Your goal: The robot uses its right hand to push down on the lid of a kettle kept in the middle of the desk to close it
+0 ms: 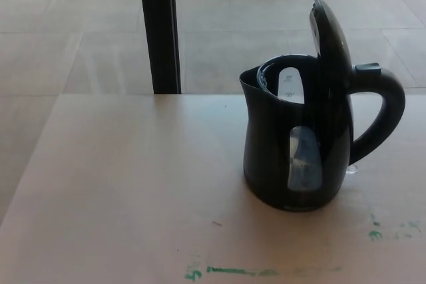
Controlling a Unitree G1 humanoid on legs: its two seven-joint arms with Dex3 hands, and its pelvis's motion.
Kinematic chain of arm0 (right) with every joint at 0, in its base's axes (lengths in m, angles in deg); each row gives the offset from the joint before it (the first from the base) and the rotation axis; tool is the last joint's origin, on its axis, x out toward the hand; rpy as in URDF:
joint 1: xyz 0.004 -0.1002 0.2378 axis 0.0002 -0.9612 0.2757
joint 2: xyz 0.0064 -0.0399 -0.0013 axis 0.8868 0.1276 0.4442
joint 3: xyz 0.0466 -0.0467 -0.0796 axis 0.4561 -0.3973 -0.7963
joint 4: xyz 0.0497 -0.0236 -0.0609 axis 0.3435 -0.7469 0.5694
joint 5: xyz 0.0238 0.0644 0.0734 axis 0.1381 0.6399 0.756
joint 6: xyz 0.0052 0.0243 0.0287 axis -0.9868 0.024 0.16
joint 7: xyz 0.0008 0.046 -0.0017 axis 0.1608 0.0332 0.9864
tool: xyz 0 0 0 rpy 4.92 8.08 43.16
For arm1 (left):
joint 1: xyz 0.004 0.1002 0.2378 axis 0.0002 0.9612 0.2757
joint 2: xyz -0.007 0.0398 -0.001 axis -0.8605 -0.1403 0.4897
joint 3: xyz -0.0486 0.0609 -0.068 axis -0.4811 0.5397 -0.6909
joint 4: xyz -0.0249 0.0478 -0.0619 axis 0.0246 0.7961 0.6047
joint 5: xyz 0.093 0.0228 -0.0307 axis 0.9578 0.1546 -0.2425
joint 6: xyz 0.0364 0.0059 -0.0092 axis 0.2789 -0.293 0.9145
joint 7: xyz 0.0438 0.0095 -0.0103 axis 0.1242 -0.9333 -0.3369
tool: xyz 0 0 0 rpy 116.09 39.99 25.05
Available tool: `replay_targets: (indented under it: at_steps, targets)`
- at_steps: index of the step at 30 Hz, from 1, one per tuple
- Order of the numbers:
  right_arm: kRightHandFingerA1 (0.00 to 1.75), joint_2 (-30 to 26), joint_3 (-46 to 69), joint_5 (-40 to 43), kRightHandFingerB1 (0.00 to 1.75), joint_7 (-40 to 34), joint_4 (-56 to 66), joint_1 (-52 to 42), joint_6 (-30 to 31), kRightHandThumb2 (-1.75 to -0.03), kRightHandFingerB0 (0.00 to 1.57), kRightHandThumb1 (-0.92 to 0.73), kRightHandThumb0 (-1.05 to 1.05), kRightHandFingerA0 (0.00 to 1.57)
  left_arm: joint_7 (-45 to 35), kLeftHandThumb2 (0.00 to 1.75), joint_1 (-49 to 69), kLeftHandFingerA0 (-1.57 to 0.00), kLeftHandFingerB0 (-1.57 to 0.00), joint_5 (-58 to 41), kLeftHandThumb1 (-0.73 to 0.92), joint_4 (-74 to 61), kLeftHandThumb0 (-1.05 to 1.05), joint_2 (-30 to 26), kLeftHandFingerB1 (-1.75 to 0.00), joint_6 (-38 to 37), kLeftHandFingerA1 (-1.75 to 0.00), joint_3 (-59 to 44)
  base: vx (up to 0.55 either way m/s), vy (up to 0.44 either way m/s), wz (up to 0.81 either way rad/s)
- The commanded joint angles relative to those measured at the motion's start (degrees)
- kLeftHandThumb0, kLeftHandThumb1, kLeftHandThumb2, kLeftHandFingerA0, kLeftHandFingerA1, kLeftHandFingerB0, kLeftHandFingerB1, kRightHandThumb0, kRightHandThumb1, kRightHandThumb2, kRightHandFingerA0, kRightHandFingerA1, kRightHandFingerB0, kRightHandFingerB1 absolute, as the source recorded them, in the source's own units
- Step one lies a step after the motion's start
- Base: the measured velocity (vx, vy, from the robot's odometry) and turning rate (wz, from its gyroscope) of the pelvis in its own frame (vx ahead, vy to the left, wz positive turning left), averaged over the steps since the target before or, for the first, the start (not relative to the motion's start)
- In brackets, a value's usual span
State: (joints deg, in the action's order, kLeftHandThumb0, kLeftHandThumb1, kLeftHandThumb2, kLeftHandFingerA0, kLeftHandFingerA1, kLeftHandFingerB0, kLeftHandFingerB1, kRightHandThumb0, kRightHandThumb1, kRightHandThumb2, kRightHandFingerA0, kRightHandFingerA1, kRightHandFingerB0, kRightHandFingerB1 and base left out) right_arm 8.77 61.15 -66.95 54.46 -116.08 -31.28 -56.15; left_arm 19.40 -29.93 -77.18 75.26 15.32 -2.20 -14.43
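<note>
While nothing of the robot shows yet, start at the near edge, where green marker streaks [229,271] smear across the pale table [120,184], with a few more green flecks [376,234] off to the right. Just beyond them stands the black kettle [293,164], right of centre on the table, spout to the left, handle [386,114] looping out to the right, its clear water window [305,157] facing us. The lid [331,38] is wide open, hinged up near the handle and standing almost vertical above the rim. Now the risks, as I judge them: a push arriving from the right side instead of from above could shove the whole kettle leftward or tip it, since it sits free on a smooth top; a press landing on the lid's thin top edge could slip off; and a soft push might leave the lid resting unlatched. As for the hands, neither the right nor the left is in view, so pose and fingers can't be told. Farther back, a dark vertical post [160,28] rises behind the table's far edge, and tiled floor [80,24] stretches away beyond.
</note>
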Motion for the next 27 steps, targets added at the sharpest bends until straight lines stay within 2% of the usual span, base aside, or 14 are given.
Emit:
replay_targets:
  at_steps: [1, 2, 3, 4, 14, 15, 16, 17, 19, 20, 21, 22, 23, 27]
  targets:
    - [0.47, -4.1, 13.4, 15.3, 0.34, 5.4, -4.4, 3.2, -5.6, -0.75, 0.23, -0.92, -0.87, 0.34, -6.6, 0.73, -2.6, -0.44, -0.34, -10.2, 0.92, 5.1, -0.84, -4.4, -0.41, 2.5, -0.46, -9.1, 0.00, 0.000, 0.00]
    - [0.48, -4.0, 15.4, 16.6, 0.36, 4.6, -4.2, 4.0, -6.0, -0.72, 0.26, -0.92, -0.84, 0.37, -6.1, 0.72, -2.8, -0.46, -0.36, -9.8, 0.92, 5.4, -0.85, -4.4, -0.41, 2.5, -0.46, -9.3, 0.00, 0.000, 0.00]
    - [0.55, -4.4, 15.0, 15.6, 0.47, 5.4, -3.7, 4.0, -7.1, -1.12, 0.17, -0.78, -0.82, 0.30, -6.3, 0.72, -2.9, -0.45, -0.36, -9.9, 0.92, 5.6, -0.85, -4.5, -0.41, 2.7, -0.47, -9.7, 0.00, 0.000, 0.00]
    - [0.45, -5.9, 15.5, 15.3, 0.32, 5.3, -3.1, 4.8, -7.6, -0.76, 0.25, -0.92, -0.86, 0.38, -7.0, 0.73, -2.7, -0.44, -0.35, -9.9, 0.92, 5.9, -0.87, -4.5, -0.42, 2.1, -0.48, -10.0, 0.00, 0.000, 0.00]
    - [0.51, -14.1, 14.7, 12.5, 0.34, 5.3, 4.5, 16.6, -16.1, -0.79, 0.28, -0.92, -0.82, 0.44, -7.4, 0.80, -3.0, -0.42, -0.33, -8.9, 0.84, 7.2, -0.91, -4.6, -0.44, 1.0, -0.50, -10.6, 0.00, 0.000, 0.00]
    - [0.75, -15.9, 12.3, 10.7, 0.60, 5.6, 8.3, 20.7, -18.0, -1.08, 0.27, -0.78, -0.86, 0.40, -7.5, 0.82, -3.0, -0.42, -0.32, -9.2, 0.83, 7.4, -0.91, -4.7, -0.44, 1.2, -0.51, -10.8, 0.00, 0.000, 0.00]
    - [0.75, -16.1, 12.0, 10.5, 0.60, 5.6, 8.7, 21.1, -18.2, -1.08, 0.27, -0.78, -0.86, 0.40, -7.5, 0.82, -3.0, -0.42, -0.32, -9.2, 0.83, 7.4, -0.91, -4.7, -0.44, 1.3, -0.51, -10.8, 0.00, 0.000, 0.00]
    - [0.88, -16.5, 11.1, 9.9, 0.69, 5.3, 10.0, 22.1, -18.5, -0.78, 0.29, -0.92, -0.88, 0.48, -7.4, 0.72, -3.1, -0.44, -0.36, -9.4, 0.92, 7.4, -0.85, -4.7, -0.42, 1.6, -0.49, -11.0, 0.00, 0.000, 0.00]
    - [0.88, -17.4, 8.9, 8.2, 0.71, 3.8, 12.7, 25.2, -19.0, -0.80, 0.30, -0.92, -0.88, 0.50, -7.6, 0.73, -3.2, -0.42, -0.34, -9.8, 0.92, 7.4, -0.84, -4.7, -0.41, 2.2, -0.48, -11.3, 0.00, 0.000, 0.00]
    - [0.83, -17.5, 8.4, 8.6, 0.72, 4.0, 13.5, 26.8, -18.8, -1.22, 0.37, -0.84, -0.91, 0.57, -7.7, 0.73, -3.1, -0.44, -0.35, -9.7, 0.92, 7.3, -0.86, -4.7, -0.43, 2.1, -0.49, -11.1, 0.00, 0.000, 0.00]
    - [0.84, -17.8, 7.2, 8.1, 0.71, 4.0, 14.5, 28.1, -18.5, -0.80, 0.29, -0.92, -0.91, 0.47, -7.5, 0.86, -2.9, -0.41, -0.30, -9.5, 0.81, 7.3, -0.90, -4.7, -0.45, 1.9, -0.51, -10.9, 0.00, 0.000, 0.00]
    - [0.80, -17.6, 6.0, 7.8, 0.70, 3.5, 17.4, 28.8, -17.9, -0.94, 0.30, -0.82, -0.99, 0.40, -7.7, 0.73, -2.9, -0.44, -0.35, -9.7, 0.92, 7.4, -0.87, -4.8, -0.43, 1.9, -0.49, -11.0, 0.00, 0.000, 0.00]
    - [0.76, -17.8, 4.2, 6.6, 0.62, 3.4, 21.0, 29.3, -17.7, -0.81, 0.15, -0.92, -0.95, 0.28, -7.7, 0.81, -2.9, -0.41, -0.31, -9.9, 0.82, 7.6, -0.90, -4.7, -0.45, 1.7, -0.53, -11.1, 0.00, 0.000, 0.00]
    - [0.81, -18.5, 0.0, 7.4, 0.63, 3.5, 32.3, 31.9, -9.4, -0.74, 0.17, -0.91, -1.02, 0.23, -7.5, 0.73, -2.7, -0.44, -0.36, -10.1, 0.92, 7.6, -0.83, -4.8, -0.41, 1.7, -0.48, -11.0, 0.00, 0.000, 0.00]
